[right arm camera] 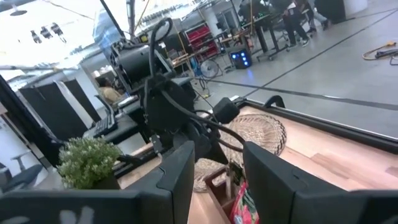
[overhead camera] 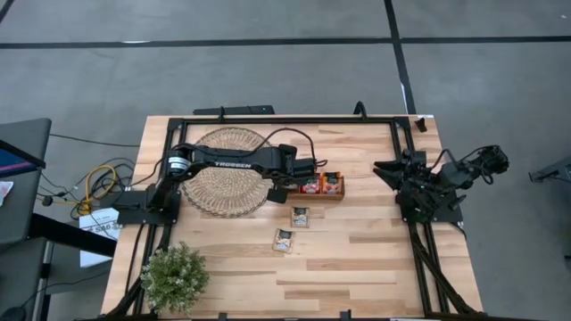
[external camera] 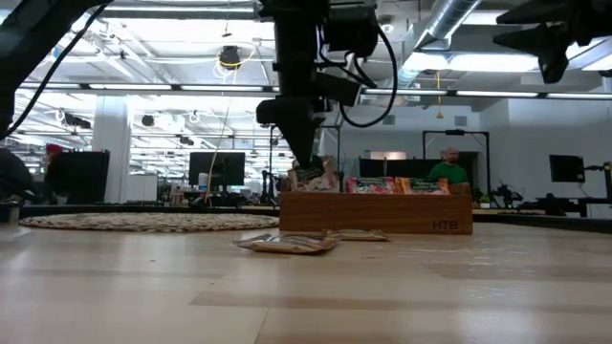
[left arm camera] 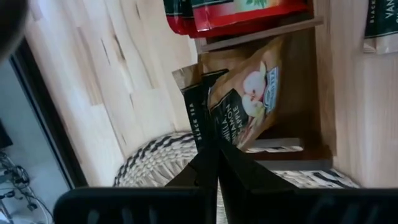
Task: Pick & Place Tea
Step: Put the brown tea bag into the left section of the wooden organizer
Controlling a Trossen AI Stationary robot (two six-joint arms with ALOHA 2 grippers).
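Note:
The tea is small flat sachets. My left gripper [left arm camera: 215, 151] [external camera: 306, 162] is shut on a tan and dark sachet [left arm camera: 244, 102] over the left end compartment of the wooden tray [external camera: 382, 214] [overhead camera: 332, 193]. Red sachets [left arm camera: 239, 14] stand in the neighbouring compartments. Two more sachets [overhead camera: 300, 217] [overhead camera: 284, 240] lie flat on the table nearer than the tray. My right gripper [right arm camera: 217, 180] is part shut and waits at the table's right edge [overhead camera: 428, 183], touching nothing. My left gripper pinches the sachet between its two fingers at the dark printed end [left arm camera: 200, 118]. The fingers [external camera: 304, 143] come from above, pointing down. The sachet is tilted below them, its far end [left arm camera: 273, 62] inside the tray's end compartment; whether it rests on the tray floor I cannot tell.
A large round woven mat [overhead camera: 227, 174] lies under my left arm, left of the tray. A potted plant [overhead camera: 174, 276] stands at the near left corner. A black frame [overhead camera: 268, 119] runs round the table. Bare wood [overhead camera: 357, 259] lies between the tray and the near edge.

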